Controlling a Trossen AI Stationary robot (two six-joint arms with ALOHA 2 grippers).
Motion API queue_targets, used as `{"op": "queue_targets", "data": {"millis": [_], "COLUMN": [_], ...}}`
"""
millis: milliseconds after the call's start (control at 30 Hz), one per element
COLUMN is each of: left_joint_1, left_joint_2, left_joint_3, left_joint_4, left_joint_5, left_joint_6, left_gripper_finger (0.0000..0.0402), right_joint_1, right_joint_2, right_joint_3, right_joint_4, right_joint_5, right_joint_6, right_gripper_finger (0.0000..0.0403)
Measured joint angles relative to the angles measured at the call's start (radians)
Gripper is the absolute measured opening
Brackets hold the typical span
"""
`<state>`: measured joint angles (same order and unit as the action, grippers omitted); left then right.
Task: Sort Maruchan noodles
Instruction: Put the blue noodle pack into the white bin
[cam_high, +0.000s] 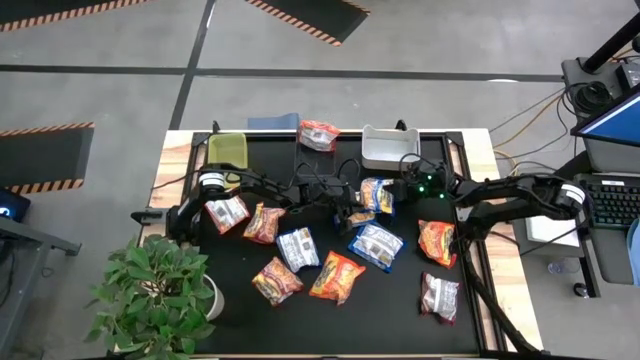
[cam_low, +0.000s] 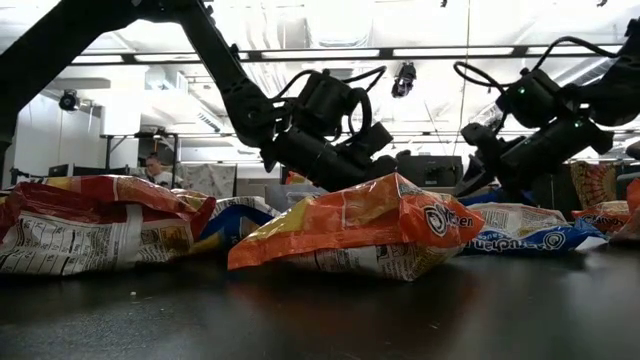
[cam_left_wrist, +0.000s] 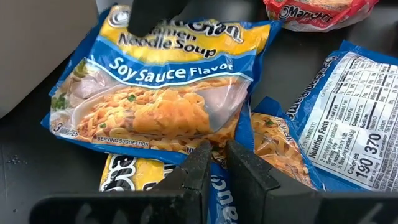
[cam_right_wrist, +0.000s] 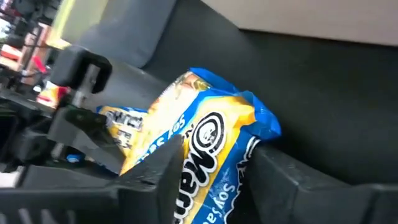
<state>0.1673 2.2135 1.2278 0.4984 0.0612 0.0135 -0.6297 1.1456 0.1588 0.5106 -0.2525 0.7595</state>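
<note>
Soy sauce packet is clasped between right gripper fingers; left gripper is nipped onto lower blue-yellow packet.

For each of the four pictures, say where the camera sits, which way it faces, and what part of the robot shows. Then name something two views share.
High view: above the table, looking straight down; both arms show, over scattered noodle packets.
Low view: at table-top height, looking level across; both arms reach in from above behind an orange packet.
Left wrist view: on the left arm, looking past the left gripper at a blue-and-yellow packet.
Right wrist view: on the right arm; the right gripper straddles that blue-and-yellow packet.
Shared: both wrist views show this packet.
</note>
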Motion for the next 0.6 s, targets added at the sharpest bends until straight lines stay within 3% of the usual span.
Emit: {"op": "queue_targets", "data": {"millis": [333,600], "left_joint_1": [0.000,0.001], "left_joint_2": [-0.017,-0.100], "left_joint_3": [-0.002,-0.002], "left_joint_4": [-0.015,-0.095], "left_joint_5": [0.000,-0.002], "left_joint_6": [0.001,0.055], "left_gripper_finger": [0.0037,0.0037], "right_joint_1": [0.005,0.005], "right_joint_2": [0.082,0.001], "right_joint_3": [0.001,0.000], "right_joint_4": [0.104,0.098], "right_joint_5": [-0.016,-0.017], "right_joint_6": [-0.020,-0.039], "right_gripper_finger": [0.0035,0.0011]}}
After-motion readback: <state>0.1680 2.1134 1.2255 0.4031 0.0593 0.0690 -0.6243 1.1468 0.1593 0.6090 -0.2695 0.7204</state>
